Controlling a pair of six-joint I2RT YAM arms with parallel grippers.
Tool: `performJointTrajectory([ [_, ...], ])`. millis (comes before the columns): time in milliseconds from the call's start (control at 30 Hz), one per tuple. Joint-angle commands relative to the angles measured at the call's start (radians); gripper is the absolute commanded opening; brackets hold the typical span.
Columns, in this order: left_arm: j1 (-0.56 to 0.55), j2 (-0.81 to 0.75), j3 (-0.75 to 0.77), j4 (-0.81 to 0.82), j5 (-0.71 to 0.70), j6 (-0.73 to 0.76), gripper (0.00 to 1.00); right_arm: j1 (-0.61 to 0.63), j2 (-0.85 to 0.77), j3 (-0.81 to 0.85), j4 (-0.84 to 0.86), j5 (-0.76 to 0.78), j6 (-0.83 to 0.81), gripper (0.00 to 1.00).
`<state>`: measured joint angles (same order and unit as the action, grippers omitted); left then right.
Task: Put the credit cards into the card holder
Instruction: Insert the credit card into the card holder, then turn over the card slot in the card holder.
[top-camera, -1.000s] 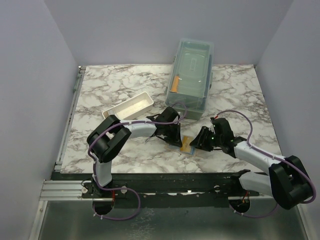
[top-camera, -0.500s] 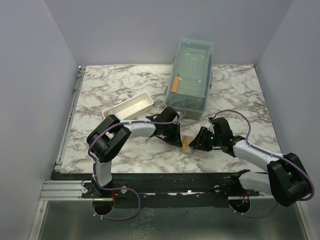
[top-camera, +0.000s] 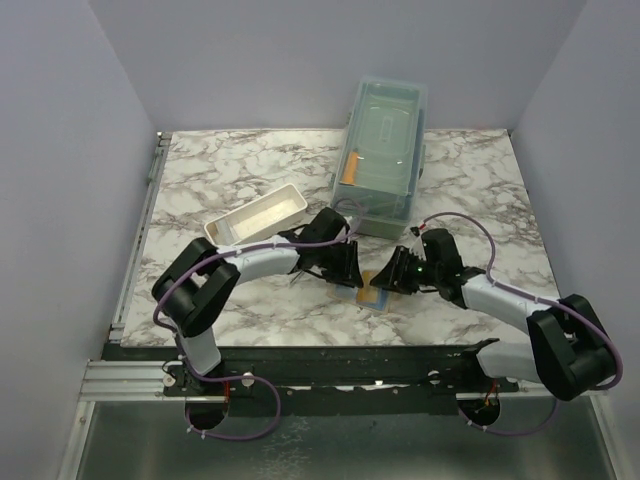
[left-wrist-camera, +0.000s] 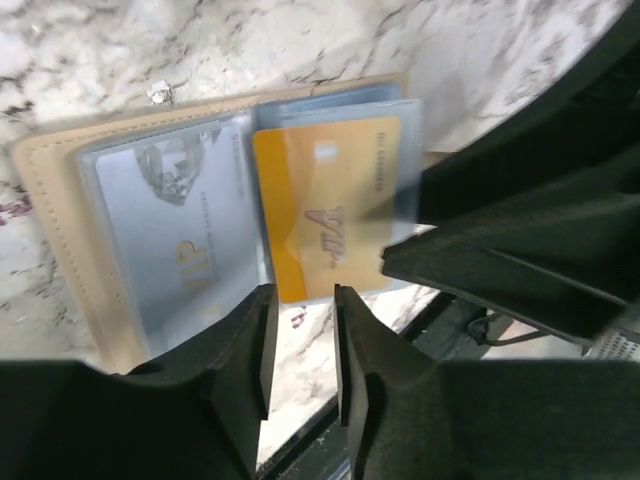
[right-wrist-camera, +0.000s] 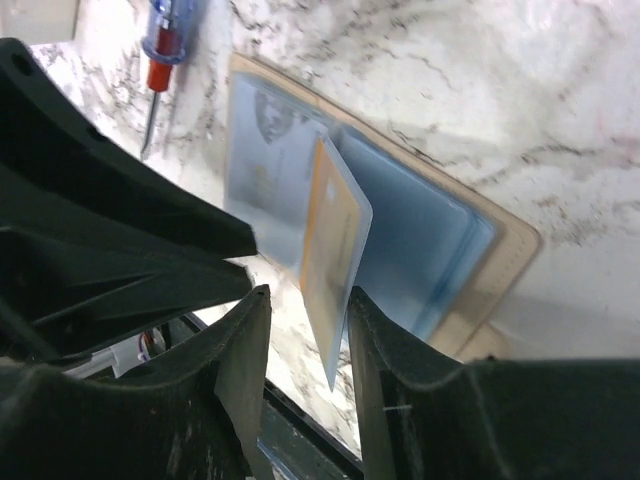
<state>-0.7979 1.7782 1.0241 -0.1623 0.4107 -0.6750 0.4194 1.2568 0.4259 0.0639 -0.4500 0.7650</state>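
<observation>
The card holder (left-wrist-camera: 45, 230) lies open on the marble, tan-edged with light blue sleeves. A pale grey-blue credit card (left-wrist-camera: 170, 240) fills its left sleeve, and an orange-yellow credit card (left-wrist-camera: 325, 215) sits in the clear leaf beside it. My left gripper (left-wrist-camera: 300, 300) hovers just short of the orange card's near edge, open, with nothing between its fingers. In the right wrist view that leaf with the orange card (right-wrist-camera: 330, 250) stands tilted up, its corner hanging between the spread fingers of my right gripper (right-wrist-camera: 302, 300) without being pinched. From above, both grippers meet over the card holder (top-camera: 375, 293).
A large clear lidded box (top-camera: 383, 150) stands behind the grippers, with a short orange stick (top-camera: 347, 172) at its side. A white tray (top-camera: 258, 215) lies at the left. A red-and-blue screwdriver (right-wrist-camera: 165, 40) rests beyond the wallet. The table's black front rail runs close below the wallet.
My left gripper has gone from shut to open, and its arm has shifted. My right gripper has stayed at the wallet, over the raised orange-card leaf.
</observation>
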Motion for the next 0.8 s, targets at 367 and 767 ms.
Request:
performJointTrajectory([
  [367, 0.269, -0.379, -0.088, -0.095, 0.013, 0.031, 0.47, 0.098, 0.127, 0.145, 0.046, 0.006, -0.014, 0.42],
  [767, 0.421, -0.477, -0.076, -0.212, 0.006, 0.090, 0.53, 0.193, 0.252, 0.261, 0.049, 0.025, -0.027, 0.51],
])
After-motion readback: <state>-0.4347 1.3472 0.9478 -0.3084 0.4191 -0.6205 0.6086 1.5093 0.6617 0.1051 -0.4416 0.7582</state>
